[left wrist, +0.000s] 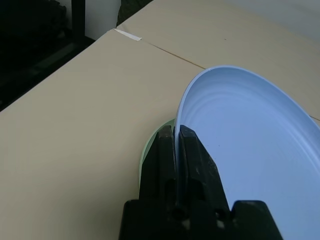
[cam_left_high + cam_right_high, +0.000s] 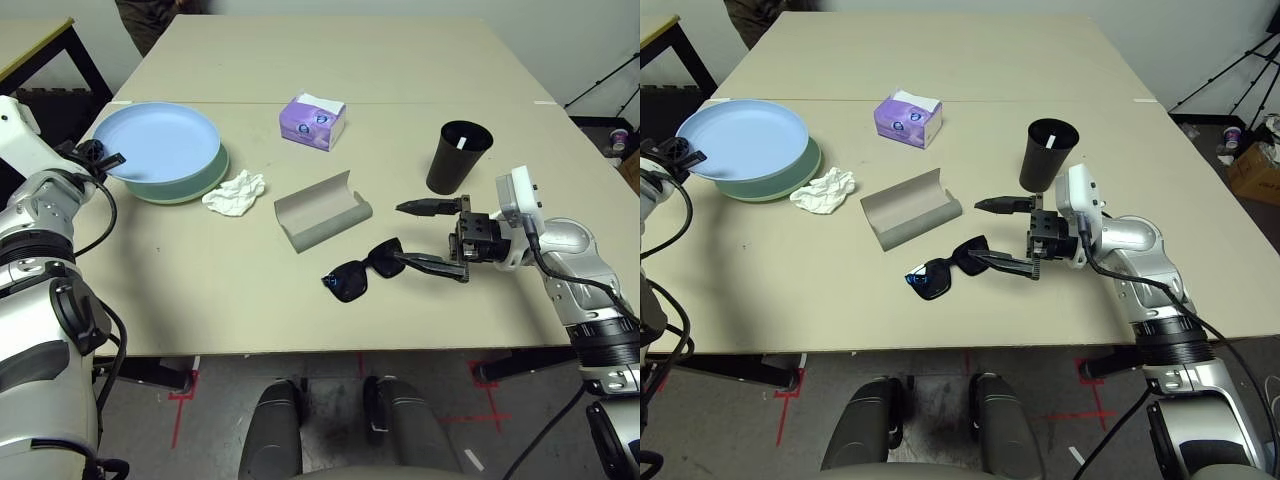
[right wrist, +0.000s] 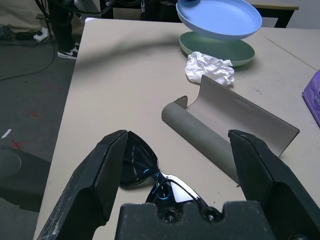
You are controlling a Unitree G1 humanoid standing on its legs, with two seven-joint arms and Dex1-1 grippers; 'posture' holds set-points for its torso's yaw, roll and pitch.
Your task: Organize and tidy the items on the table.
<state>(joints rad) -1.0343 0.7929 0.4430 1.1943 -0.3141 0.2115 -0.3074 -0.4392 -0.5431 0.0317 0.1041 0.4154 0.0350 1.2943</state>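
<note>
**Bench tidy-up: barely started**

Left tool [image 1: 176,150] is clenched on the rim of the blue plate [image 2: 160,140], tilted over the green plate [image 2: 195,185] at upper left of the frame. Right tool [image 2: 425,235] is spread wide above and beside the sunglasses [image 2: 362,272] mid-frame, nothing gripped. Most remains, I'd say. Count: two plates, one tissue wad [image 2: 235,192], one open case [image 2: 320,210], one cup [image 2: 458,155], one tissue box [image 2: 313,121].
</note>
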